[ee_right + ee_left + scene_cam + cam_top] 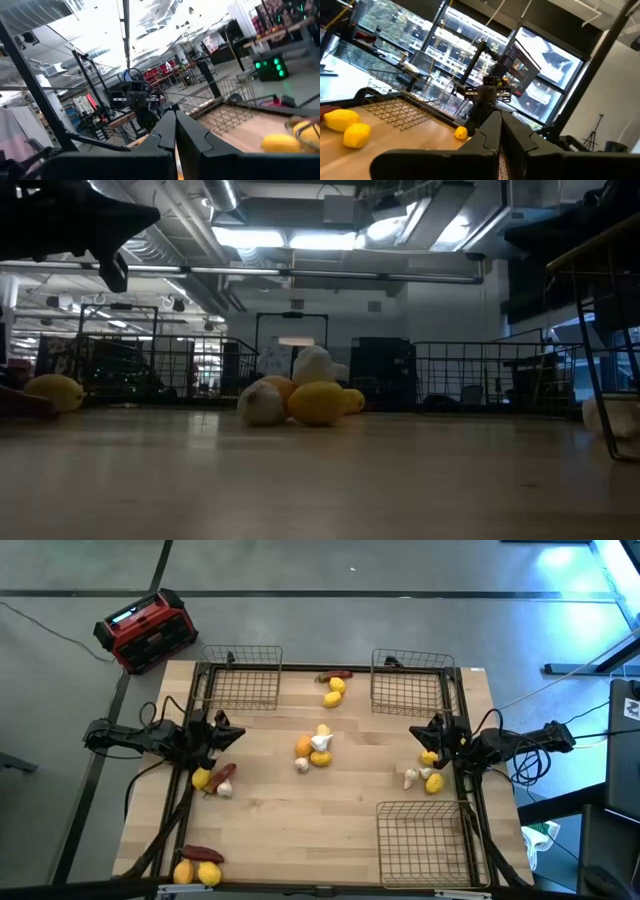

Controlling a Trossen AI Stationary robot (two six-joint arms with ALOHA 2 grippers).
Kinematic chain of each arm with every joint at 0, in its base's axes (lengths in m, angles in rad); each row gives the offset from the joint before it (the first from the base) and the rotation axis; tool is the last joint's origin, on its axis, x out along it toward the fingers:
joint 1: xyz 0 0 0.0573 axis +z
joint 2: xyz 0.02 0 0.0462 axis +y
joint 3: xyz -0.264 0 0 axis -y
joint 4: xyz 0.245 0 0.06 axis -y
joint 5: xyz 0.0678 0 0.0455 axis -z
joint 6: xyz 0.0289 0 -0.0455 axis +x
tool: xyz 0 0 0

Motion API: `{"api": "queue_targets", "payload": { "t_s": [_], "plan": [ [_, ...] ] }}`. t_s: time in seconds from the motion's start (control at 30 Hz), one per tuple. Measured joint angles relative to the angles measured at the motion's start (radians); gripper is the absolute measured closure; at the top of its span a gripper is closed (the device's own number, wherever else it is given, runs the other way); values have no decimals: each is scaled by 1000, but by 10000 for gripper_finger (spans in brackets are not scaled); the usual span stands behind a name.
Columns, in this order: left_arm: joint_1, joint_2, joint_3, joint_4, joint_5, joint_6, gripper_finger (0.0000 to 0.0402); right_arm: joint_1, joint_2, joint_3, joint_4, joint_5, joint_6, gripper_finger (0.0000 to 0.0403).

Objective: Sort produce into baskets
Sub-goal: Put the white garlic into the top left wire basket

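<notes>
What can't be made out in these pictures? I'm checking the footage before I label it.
- Low view: the pile in the table's middle overlaps itself, so its pieces cannot be counted.
- Low view: a pale piece is cut off by the right edge.
- High view: the produce under the right gripper is partly covered by it.
- Left wrist view: the left gripper fingers meet, hiding the table ahead.
</notes>
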Motion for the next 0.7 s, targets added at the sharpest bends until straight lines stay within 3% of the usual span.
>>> {"api": "queue_targets", "payload": {
  "t_s": [0.33,0.7],
  "plan": [
    [-1,46,57,52,9,63,398,0,358,178,-6,12,-28,388],
    [-1,386,234,52,5,170,398,0,680,380,-6,-4,-118,388]
  ]
}}
